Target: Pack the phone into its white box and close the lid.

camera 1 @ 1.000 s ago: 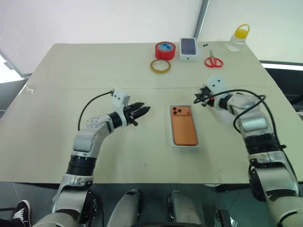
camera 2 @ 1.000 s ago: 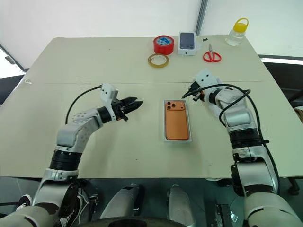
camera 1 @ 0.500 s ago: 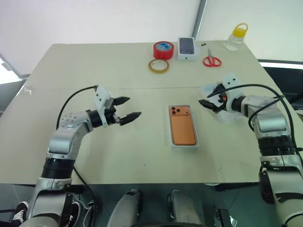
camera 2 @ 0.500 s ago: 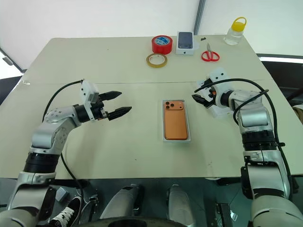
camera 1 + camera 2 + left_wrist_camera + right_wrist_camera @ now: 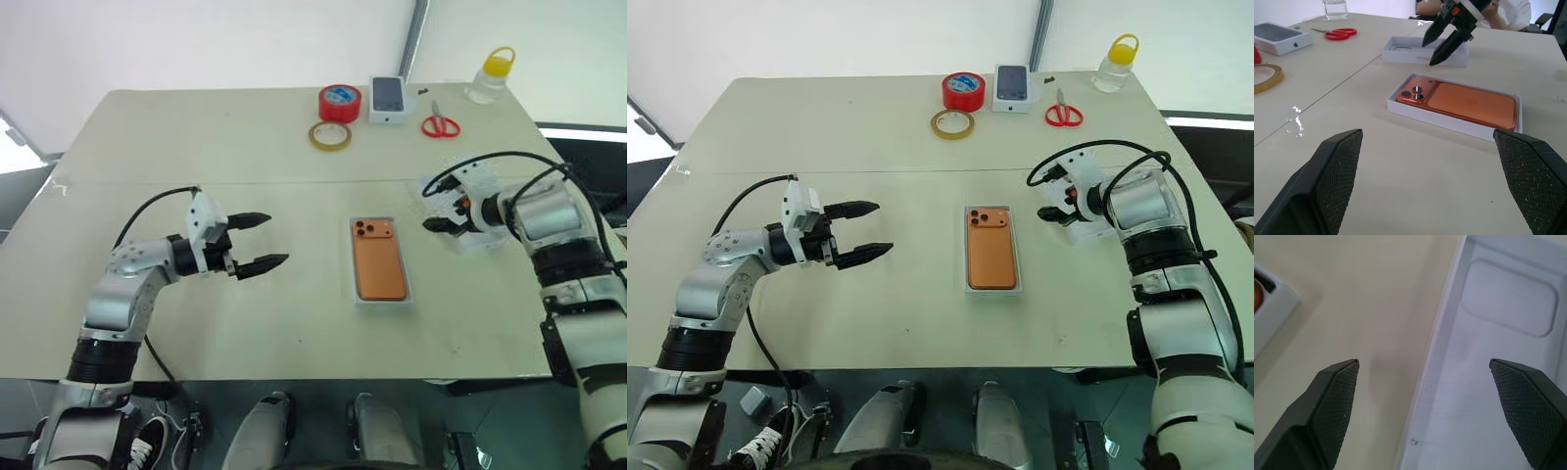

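On the tabletop (image 5: 921, 137): left pincer (image 5: 865, 229) wide, empty; phone (image 5: 992, 251) seated in the white box (image 5: 993, 289); right pincer (image 5: 1051, 197) wide, straddling the near wall of the lid (image 5: 1400, 47) — you should pinch that wall squarely, then flip it over the box.
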### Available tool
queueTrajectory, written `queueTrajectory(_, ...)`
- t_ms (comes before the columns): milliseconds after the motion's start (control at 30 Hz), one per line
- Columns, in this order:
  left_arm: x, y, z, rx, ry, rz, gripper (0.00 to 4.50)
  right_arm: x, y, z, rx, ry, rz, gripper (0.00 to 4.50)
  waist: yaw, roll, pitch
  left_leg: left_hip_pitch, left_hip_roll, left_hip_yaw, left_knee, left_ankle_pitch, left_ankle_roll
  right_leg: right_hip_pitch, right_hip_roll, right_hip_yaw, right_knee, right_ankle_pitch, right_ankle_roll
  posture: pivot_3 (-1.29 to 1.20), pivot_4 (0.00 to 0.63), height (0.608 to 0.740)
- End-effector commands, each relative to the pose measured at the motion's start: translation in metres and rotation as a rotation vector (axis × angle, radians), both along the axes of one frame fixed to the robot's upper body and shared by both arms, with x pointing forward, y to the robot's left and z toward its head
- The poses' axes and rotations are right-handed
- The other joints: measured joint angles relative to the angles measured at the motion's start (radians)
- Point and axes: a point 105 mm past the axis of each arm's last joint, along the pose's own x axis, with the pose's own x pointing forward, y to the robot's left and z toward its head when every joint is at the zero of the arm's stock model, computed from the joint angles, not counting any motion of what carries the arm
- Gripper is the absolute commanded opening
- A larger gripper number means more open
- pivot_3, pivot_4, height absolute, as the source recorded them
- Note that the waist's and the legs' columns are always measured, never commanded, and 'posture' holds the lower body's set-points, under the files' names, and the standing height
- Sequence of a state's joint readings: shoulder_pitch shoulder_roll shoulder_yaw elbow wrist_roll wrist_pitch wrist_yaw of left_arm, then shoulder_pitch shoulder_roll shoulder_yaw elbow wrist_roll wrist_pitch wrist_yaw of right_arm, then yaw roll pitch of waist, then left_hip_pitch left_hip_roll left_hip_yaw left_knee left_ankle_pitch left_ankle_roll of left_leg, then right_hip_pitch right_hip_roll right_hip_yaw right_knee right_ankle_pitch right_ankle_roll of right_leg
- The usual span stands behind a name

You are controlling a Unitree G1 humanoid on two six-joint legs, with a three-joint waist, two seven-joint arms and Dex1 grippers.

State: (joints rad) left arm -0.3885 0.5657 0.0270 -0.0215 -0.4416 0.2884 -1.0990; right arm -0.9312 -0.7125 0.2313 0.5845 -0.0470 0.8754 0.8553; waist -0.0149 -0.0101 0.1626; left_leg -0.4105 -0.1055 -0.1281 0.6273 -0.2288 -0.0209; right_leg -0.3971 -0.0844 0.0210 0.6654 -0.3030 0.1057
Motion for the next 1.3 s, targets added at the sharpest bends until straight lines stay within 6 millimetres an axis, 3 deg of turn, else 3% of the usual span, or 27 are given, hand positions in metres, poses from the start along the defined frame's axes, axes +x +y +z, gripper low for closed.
queueTrajectory(33, -0.004, -0.002, 0.01, -0.022, -0.049, -0.006, 4.5, 0.003, 0.003, 0.014, 0.02, 0.012, -0.03, 4.47, -0.001, 0.0, 0.0, 0.0, 0.0, 0.0, 0.0, 0.0, 0.0, 0.0, 0.0, 0.0, 0.0, 0.0, 0.0, 0.0, 0.15, 0.74)
queueTrajectory(533, -0.009, -0.011, 0.003, -0.073, -0.032, 0.027, 4.5, -0.001, 0.012, 0.013, 0.025, 0.066, -0.101, 4.47, -0.002, 0.0, 0.0, 0.0, 0.0, 0.0, 0.0, 0.0, 0.0, -0.001, 0.0, 0.0, 0.0, 0.0, 0.0, 0.0, 0.15, 0.74)
queueTrajectory(667, -0.01, -0.013, 0.002, -0.086, -0.02, 0.038, 4.5, 0.0, 0.009, 0.009, 0.003, 0.058, -0.109, 3.2, -0.002, 0.0, 0.0, 0.0, 0.0, 0.0, 0.0, 0.0, 0.0, -0.001, 0.0, 0.0, 0.001, 0.0, 0.0, 0.0, 0.15, 0.74)
queueTrajectory(867, -0.011, -0.015, 0.002, -0.089, -0.009, 0.042, 4.5, 0.0, 0.009, 0.009, -0.005, 0.044, -0.126, 0.06, -0.004, 0.0, 0.0, 0.0, 0.0, 0.0, 0.0, 0.0, 0.0, -0.001, 0.001, 0.0, 0.001, 0.0, 0.0, 0.0, 0.15, 0.74)
queueTrajectory(1200, -0.005, -0.011, 0.003, -0.088, 0.0, 0.064, 4.5, -0.005, 0.014, 0.005, 0.074, 0.059, -0.169, 0.02, -0.004, 0.0, 0.0, 0.0, 0.0, 0.0, 0.0, 0.0, 0.0, -0.001, 0.001, 0.0, 0.001, 0.0, 0.0, 0.0, 0.15, 0.74)
queueTrajectory(1300, -0.002, -0.011, 0.005, -0.091, 0.003, 0.07, 4.5, -0.001, 0.024, 0.016, 0.169, 0.04, -0.178, 0.02, -0.004, 0.0, 0.0, 0.0, 0.0, 0.0, 0.0, 0.0, 0.0, 0.0, 0.001, 0.0, 0.001, 0.0, 0.0, 0.0, 0.15, 0.74)
